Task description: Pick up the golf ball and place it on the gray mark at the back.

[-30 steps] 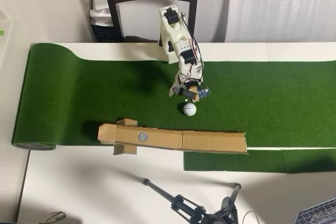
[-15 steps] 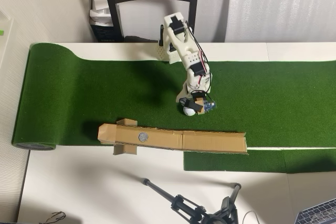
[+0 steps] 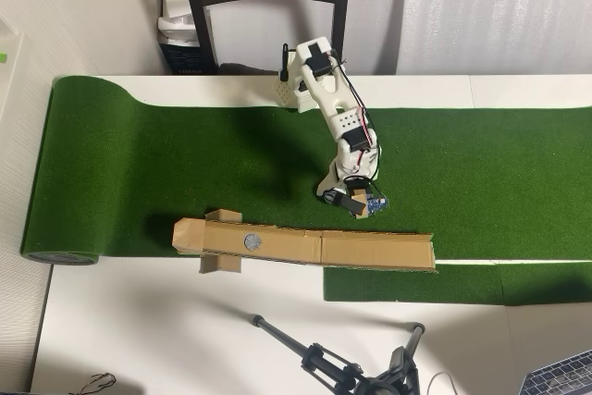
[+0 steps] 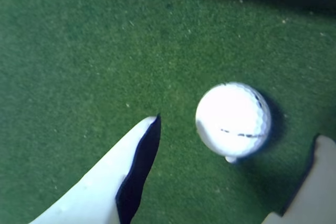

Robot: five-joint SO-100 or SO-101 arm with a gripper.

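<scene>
White golf ball (image 4: 233, 119) sits centre-right in wrist view, between fingers of spread claw (image 4: 236, 166), not yet gripped. Pick-up step; next, I'd judge: lower & close.

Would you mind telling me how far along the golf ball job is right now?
Done: the arm is over the turf. In hand: the open gripper brackets the golf ball, which sits on the grass, not yet gripped. Left: closing, lifting, and carrying it to the gray mark on the cardboard.

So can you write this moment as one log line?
phase: reaching | hand: open, astride golf ball, not touching | ball: on green turf | gray mark: empty, on cardboard ramp
</scene>
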